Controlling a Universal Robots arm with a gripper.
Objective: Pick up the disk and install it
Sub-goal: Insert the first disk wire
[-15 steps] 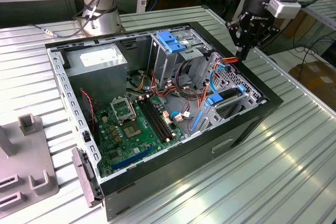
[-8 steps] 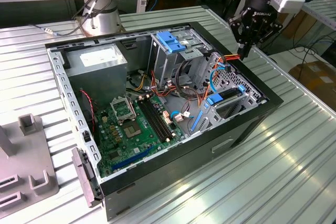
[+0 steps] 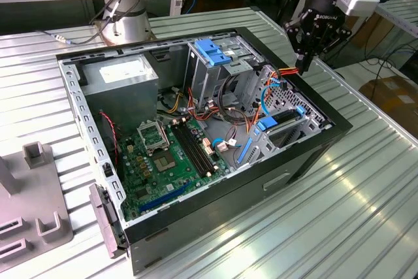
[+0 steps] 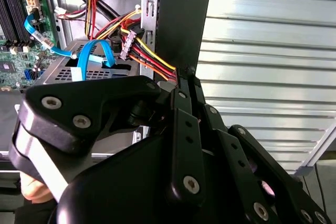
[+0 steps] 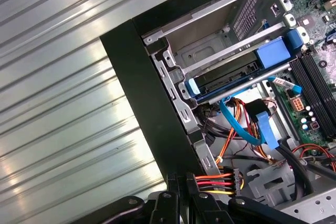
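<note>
The gripper (image 3: 305,63) hung over the open computer case (image 3: 307,155) at its two o'clock corner in the exterior view. Its jaws were drawn narrow and appeared to pinch the red, yellow and black power lead (image 5: 212,184) just behind its plug, right at the case's dark rim, as both wrist views showed (image 4: 184,74).

The disk (image 3: 285,117) already lay in its bay at about six o'clock from the gripper, a dark slab between blue rails, seen edge-on in the first wrist view (image 5: 228,80). A blue data cable (image 5: 236,129) looped between the disk and the lead.

The hazard looked plain. A pull on the wires rather than the plug could strain the lead. The lead could also snag the blue cable or scrape the sheet-metal edge beside the fingers.

The disk's rear sockets were hidden behind cables. Whether anything was plugged in could not be made out, and the grip itself was partly masked by the gripper's own linkage.
</note>
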